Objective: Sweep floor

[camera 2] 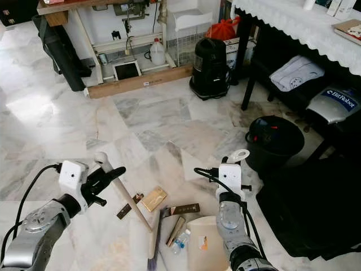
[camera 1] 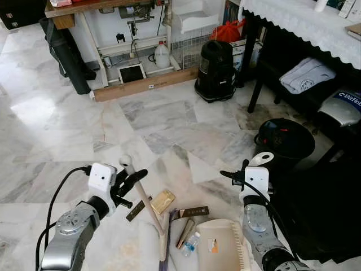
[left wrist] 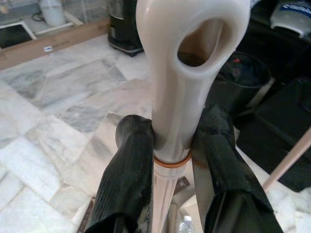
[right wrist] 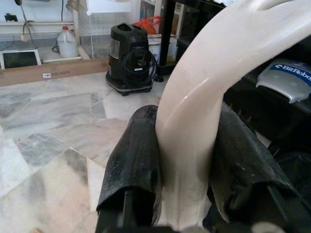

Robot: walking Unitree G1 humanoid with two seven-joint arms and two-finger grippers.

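Left gripper [camera 1: 131,179]: you have it clenched on the top end of the broom handle [camera 1: 144,199]. In the left wrist view the 2 black fingers [left wrist: 127,170] squeeze the cream grip just under its hanging loop.

Axis: from that grip the handle slopes down and toward your right, ending at the broom head [camera 1: 163,244] on the marble floor [camera 1: 67,113]. The head lies nearer your body than the gripper and just left of the litter.

Litter, in the middle between your arms: a dark strip [camera 1: 135,210], a tan flat packet [camera 1: 163,201], a brown wrapper [camera 1: 193,212], a small tube [camera 1: 185,232] and a small plastic bottle [camera 1: 191,243]. All are close together, the last 2 at the dustpan's left edge.

Dustpan [camera 1: 223,247]: flat on the floor, right of the litter, teeth along its right side.

Right gripper [camera 1: 248,176]: closed on the dustpan's upright handle [camera 2: 238,154]; the right wrist view shows both fingers [right wrist: 135,160] pinching the cream stem.

Judgement: litter sits between broom head and pan, so your stroke runs left to right. The left arm does the sweeping, the right only needs to steady the pan.

Far right: black bin [camera 1: 286,139], well apart from the pile.
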